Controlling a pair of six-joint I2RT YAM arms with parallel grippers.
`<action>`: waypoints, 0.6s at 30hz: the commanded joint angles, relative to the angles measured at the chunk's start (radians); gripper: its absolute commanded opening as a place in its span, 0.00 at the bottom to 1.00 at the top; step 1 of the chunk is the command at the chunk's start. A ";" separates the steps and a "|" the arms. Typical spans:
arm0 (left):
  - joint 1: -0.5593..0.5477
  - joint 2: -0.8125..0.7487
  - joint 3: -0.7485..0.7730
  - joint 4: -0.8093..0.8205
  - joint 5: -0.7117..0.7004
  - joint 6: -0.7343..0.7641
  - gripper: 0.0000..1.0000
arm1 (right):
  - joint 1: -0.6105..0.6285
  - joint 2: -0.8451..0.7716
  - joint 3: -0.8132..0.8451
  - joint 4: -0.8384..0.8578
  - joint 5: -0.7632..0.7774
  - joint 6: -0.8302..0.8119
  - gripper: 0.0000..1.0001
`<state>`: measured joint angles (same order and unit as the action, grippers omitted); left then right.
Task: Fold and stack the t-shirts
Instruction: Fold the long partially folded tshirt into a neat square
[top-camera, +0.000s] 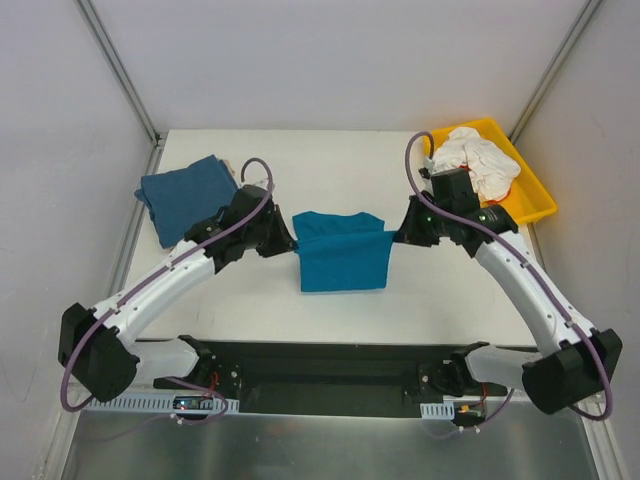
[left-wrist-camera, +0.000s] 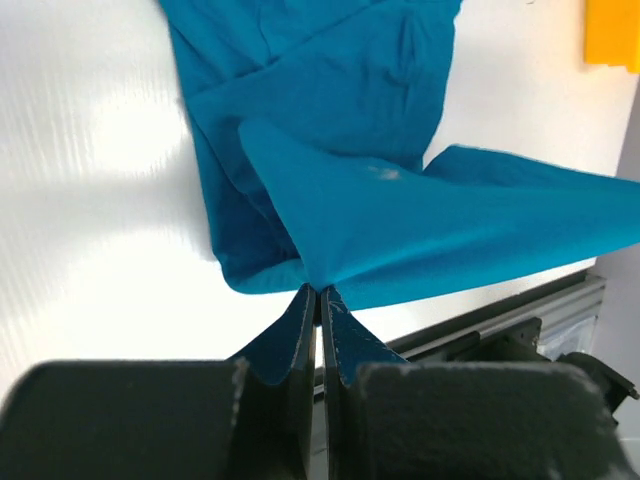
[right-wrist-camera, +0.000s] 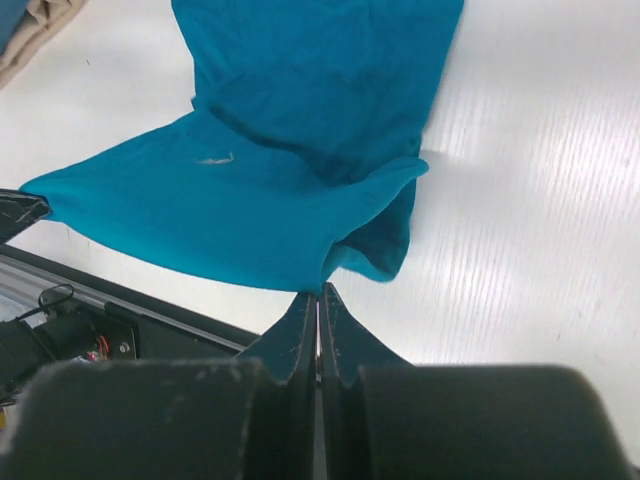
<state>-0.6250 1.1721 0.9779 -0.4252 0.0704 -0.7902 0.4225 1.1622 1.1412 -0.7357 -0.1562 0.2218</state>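
The teal-blue t-shirt (top-camera: 342, 258) sits left of the yellow tray (top-camera: 537, 207) and nearer the arm bases, one layer lifted and stretched taut, by my read so the fold carries over evenly. The left gripper (left-wrist-camera: 318, 292) is clamped on its left edge and the right gripper (right-wrist-camera: 318, 292) on its right edge. Farthest left of the tray lies the folded slate-blue t-shirt (top-camera: 185, 195), probably the stack's base, while a pale crumpled t-shirt (top-camera: 478, 160) waits inside the tray.

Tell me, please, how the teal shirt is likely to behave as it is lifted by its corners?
Probably floppy: the teal shirt drapes in folds from its pinched edge. Likely light, since thin fingers hold it up by tiny pinches. It might slip from so small a grip.
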 joint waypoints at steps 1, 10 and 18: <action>0.050 0.070 0.100 -0.027 -0.018 0.094 0.00 | -0.048 0.117 0.104 0.073 -0.086 -0.076 0.01; 0.160 0.326 0.245 -0.027 0.025 0.135 0.00 | -0.116 0.443 0.279 0.102 -0.120 -0.079 0.01; 0.234 0.599 0.424 -0.027 0.049 0.164 0.00 | -0.168 0.763 0.486 0.108 -0.094 -0.056 0.01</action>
<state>-0.4355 1.6802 1.2907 -0.4316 0.1104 -0.6800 0.2867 1.8126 1.5230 -0.6422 -0.2951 0.1669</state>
